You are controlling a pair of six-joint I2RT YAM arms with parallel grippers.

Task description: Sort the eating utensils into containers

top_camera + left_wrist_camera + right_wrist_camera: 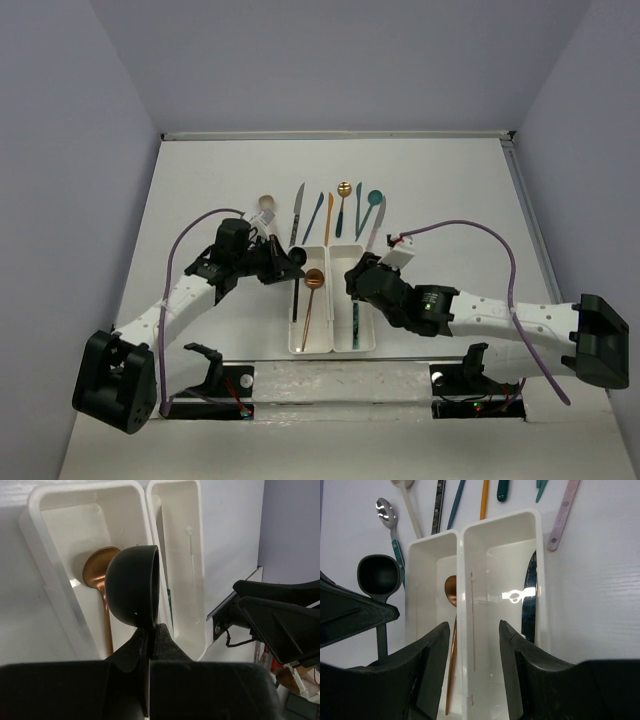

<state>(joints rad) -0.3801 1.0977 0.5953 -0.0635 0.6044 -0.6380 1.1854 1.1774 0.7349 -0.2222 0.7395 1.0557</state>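
- Left claw point(150, 636), pressed together, pinches the black spoon point(132, 587) by its handle, near the left bin point(432, 539) but not in it.
- Right claw point(472, 630) stands spread and empty over the right bin point(501, 520).
- Sorted: a copper spoon point(451, 592) in the left bin, a dark knife point(530, 597) in the right.
- About eight utensils point(328, 212) lie on the bench point(200, 190) beyond the bins, so most of the job looks undone.

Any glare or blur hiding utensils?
Right wrist: a bright glare spot sits at the knife in the right bin. Left wrist: the left pincer fills the bottom, dark and soft; the black spoon is sharp. Top: even light, nothing washed out.
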